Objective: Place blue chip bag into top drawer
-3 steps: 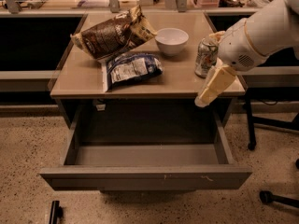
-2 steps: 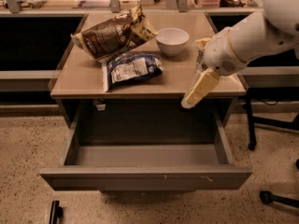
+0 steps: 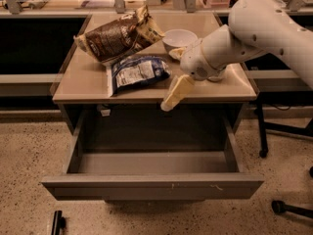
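Note:
The blue chip bag (image 3: 138, 72) lies flat on the beige cabinet top (image 3: 83, 84), white label up, near the front edge left of centre. The top drawer (image 3: 151, 186) is pulled open below it, and its grey inside holds nothing. My gripper (image 3: 169, 102) hangs at the end of the white arm (image 3: 254, 31), over the cabinet's front edge. It is just right of the blue bag and not touching it. It holds nothing that I can see.
A larger brown-and-yellow chip bag (image 3: 117, 33) lies behind the blue bag. A white bowl (image 3: 178, 37) stands at the back centre, partly behind my arm. Chair legs and casters (image 3: 281, 207) stand on the floor to the right.
My arm has swung left along the cabinet's front edge, bringing the gripper from the right side to just beside the blue bag. It now covers the can at the right. The bags have not moved.

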Available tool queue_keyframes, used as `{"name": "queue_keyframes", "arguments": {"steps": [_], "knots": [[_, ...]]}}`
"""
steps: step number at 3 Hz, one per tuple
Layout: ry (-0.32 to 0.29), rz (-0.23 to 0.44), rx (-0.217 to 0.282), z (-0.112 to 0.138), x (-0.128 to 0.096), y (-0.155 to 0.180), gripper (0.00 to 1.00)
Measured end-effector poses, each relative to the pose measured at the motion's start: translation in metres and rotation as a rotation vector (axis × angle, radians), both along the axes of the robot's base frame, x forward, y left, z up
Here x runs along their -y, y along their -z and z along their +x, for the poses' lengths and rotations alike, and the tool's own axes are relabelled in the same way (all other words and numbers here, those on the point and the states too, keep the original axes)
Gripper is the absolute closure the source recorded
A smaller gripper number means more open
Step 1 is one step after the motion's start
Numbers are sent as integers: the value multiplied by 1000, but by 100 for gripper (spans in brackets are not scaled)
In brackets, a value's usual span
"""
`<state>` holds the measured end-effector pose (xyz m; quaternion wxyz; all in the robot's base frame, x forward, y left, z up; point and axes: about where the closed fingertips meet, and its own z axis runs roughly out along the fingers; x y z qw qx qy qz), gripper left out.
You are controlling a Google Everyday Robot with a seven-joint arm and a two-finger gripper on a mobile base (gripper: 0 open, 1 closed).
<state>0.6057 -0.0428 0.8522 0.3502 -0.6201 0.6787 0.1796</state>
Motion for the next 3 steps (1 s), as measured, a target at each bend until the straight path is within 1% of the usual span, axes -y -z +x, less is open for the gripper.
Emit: {"name": "queue_keyframes", "arguments": {"steps": [1, 2, 3], "knots": [[-38, 25, -8, 21, -25, 8, 0], [-91, 23, -8, 43, -49, 9, 0], [-97, 27, 0, 45, -54, 5, 18]]}}
